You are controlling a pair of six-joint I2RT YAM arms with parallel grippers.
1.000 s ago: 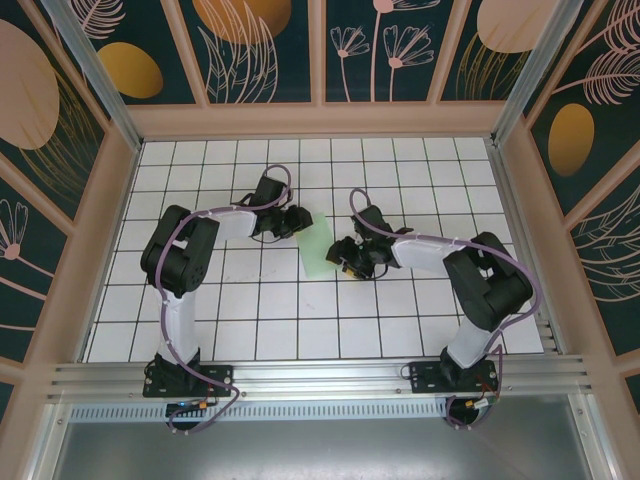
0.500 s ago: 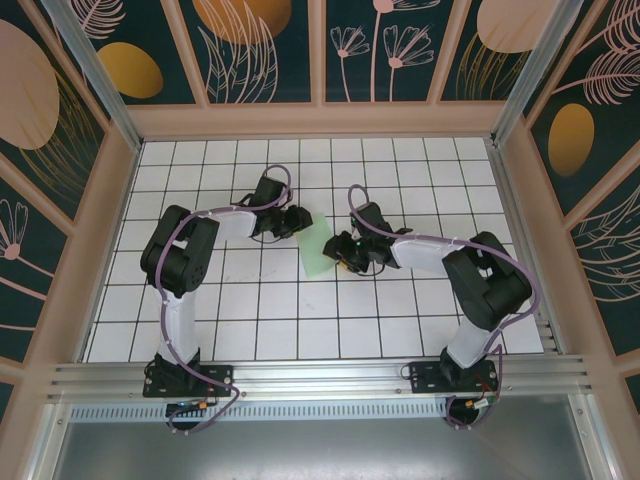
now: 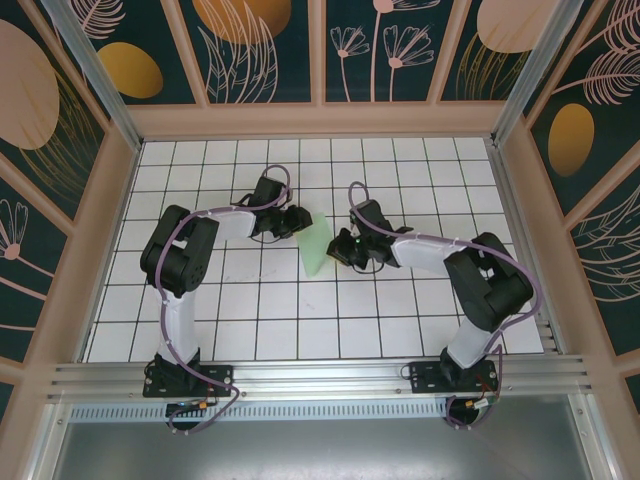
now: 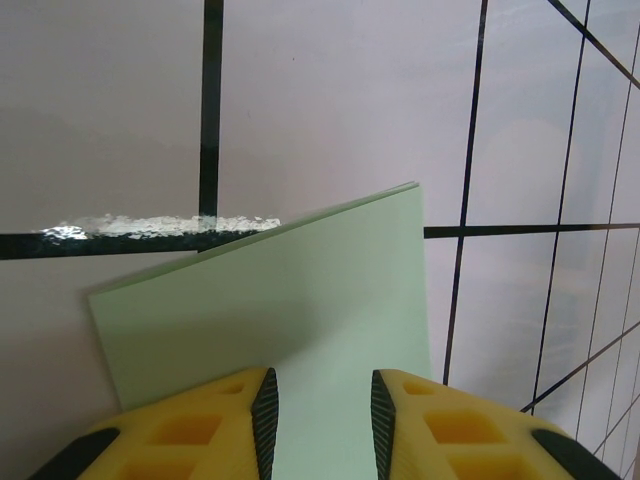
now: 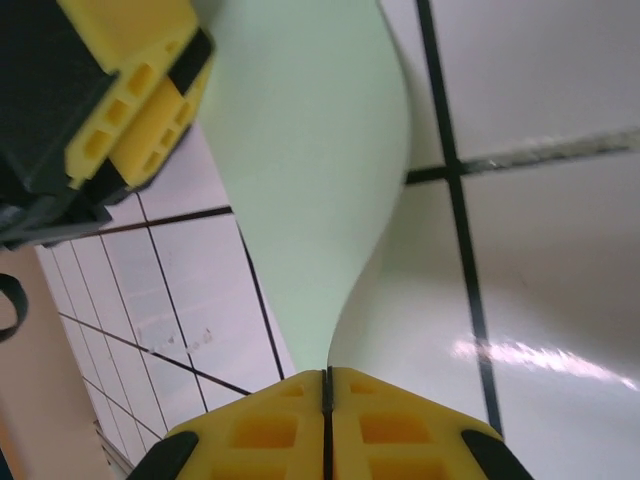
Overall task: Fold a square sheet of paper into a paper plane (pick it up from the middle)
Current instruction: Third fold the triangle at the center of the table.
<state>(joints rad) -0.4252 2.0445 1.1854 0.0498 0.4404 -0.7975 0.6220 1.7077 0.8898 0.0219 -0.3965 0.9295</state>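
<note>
top external puts the paper [image 3: 315,247] near the middle of the bench [image 3: 400,330], between my two arms. the left tool [image 3: 298,222] is at its far left corner and the right tool [image 3: 336,250] is against its right edge. on the right wrist camera the jaws are pinched fully together, with the paper's edge running into the seam between them. the sheet curls up off the bench into that pinch, so i read it as a grip on the paper. on the left wrist camera the jaws stand partly apart, their yellow fingers [image 4: 262,405] over the near part of the sheet with paper showing in the gap. they clamp nothing, and i can't tell whether they press the sheet down or only hover. i judge this to be an early fold, with one side steadied and the other edge taken up to be carried over. next i'd raise the right edge a little and sweep it across toward the left side. i'd line up the edges before flattening the crease, going slowly, since so thin a pinch at the very margin could slip or drag the sheet.
</note>
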